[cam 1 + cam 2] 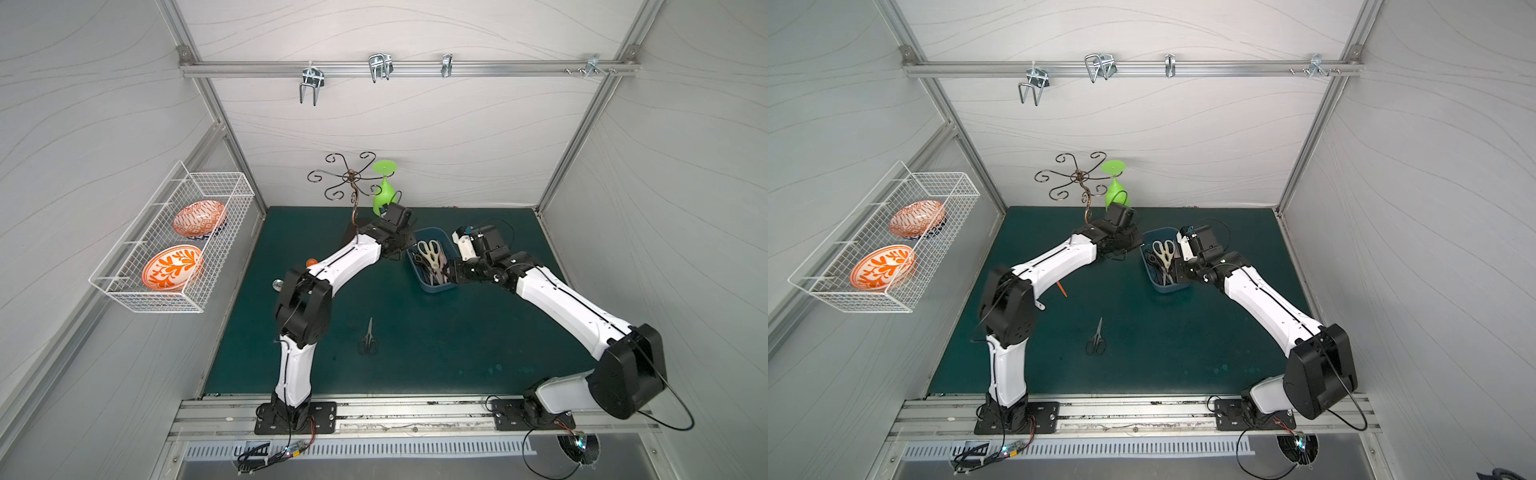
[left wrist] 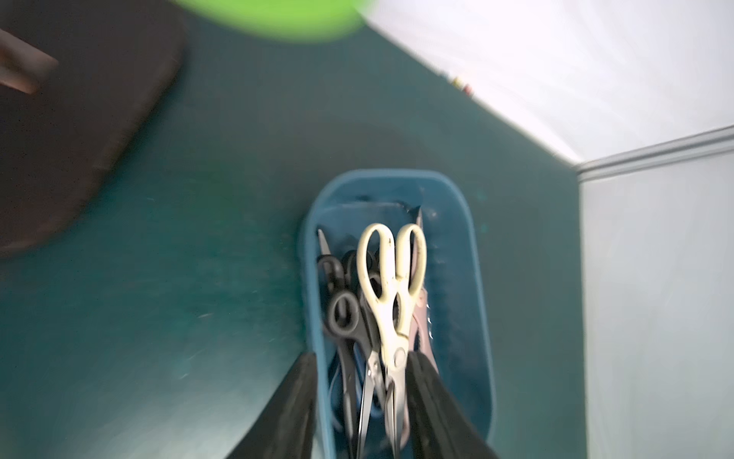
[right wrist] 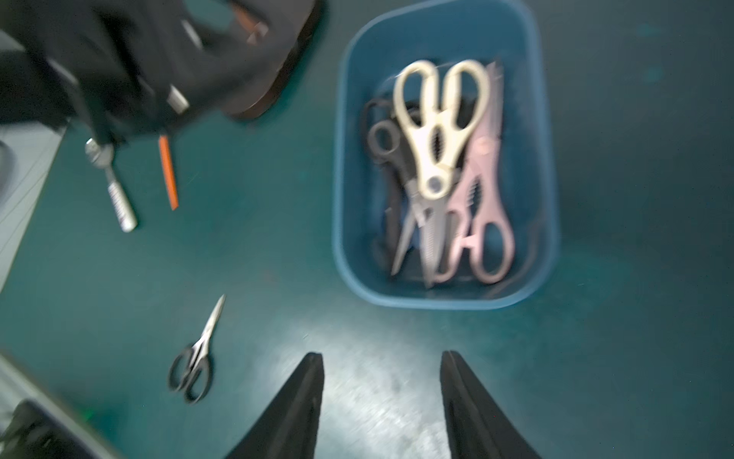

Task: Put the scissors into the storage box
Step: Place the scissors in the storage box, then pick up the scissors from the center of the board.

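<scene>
Both arms stretched fwd, wrists converging; L pincer [image 2: 361, 357] & R pincer [image 3: 381, 355] jaws apart.

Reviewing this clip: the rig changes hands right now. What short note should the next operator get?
Left gripper: open, above the blue storage box and its contents.
Right gripper: open and empty, over the green mat beside the box.
Done: cream-handled shears, pink-handled shears and several black-handled scissors lie in the box.
Left: one small black-handled pair lies on the mat, apart from the box, nearer the arm bases. Box it.
</scene>
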You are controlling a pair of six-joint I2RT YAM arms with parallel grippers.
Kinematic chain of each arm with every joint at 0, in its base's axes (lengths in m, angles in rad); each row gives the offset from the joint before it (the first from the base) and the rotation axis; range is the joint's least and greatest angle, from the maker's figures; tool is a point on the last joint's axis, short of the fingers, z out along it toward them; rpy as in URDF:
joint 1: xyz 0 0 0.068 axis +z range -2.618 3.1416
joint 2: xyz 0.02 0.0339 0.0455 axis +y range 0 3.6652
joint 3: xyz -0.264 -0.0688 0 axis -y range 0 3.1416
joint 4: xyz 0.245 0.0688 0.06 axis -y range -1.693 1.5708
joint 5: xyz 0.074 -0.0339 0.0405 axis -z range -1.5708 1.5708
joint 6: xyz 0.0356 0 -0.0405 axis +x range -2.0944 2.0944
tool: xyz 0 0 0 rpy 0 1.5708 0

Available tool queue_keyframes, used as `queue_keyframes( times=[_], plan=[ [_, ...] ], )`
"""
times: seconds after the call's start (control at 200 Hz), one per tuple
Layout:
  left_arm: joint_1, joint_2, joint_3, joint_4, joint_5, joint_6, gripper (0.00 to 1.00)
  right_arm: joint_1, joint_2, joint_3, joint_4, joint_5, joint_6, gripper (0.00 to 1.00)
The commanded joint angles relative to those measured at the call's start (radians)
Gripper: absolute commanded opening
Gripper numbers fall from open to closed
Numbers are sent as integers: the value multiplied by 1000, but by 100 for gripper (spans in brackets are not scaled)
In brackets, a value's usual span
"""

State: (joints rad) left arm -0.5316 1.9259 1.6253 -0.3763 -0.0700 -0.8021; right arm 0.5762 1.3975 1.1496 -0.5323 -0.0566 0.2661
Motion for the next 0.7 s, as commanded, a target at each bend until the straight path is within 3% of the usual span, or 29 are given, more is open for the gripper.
queue_keyframes(
  times=[0.0, 0.235, 0.37, 0.545, 0.695],
  plan=[
    [90, -166, -174, 96, -24, 42, 40, 118, -18, -19, -42, -1, 30, 53],
    [157, -534, -592, 105, -192, 76, 38, 419, 64, -80, 95, 34, 81, 53],
    [250, -723, -791, 42, -152, 24, 37, 538, 162, -55, 135, 69, 101, 54],
    [307, -979, -1050, 42, -151, -32, 37, 641, 347, 70, 106, 135, 119, 52],
    [329, -1103, -1148, 31, -159, -68, 39, 654, 490, 174, 87, 123, 150, 50]
  ],
)
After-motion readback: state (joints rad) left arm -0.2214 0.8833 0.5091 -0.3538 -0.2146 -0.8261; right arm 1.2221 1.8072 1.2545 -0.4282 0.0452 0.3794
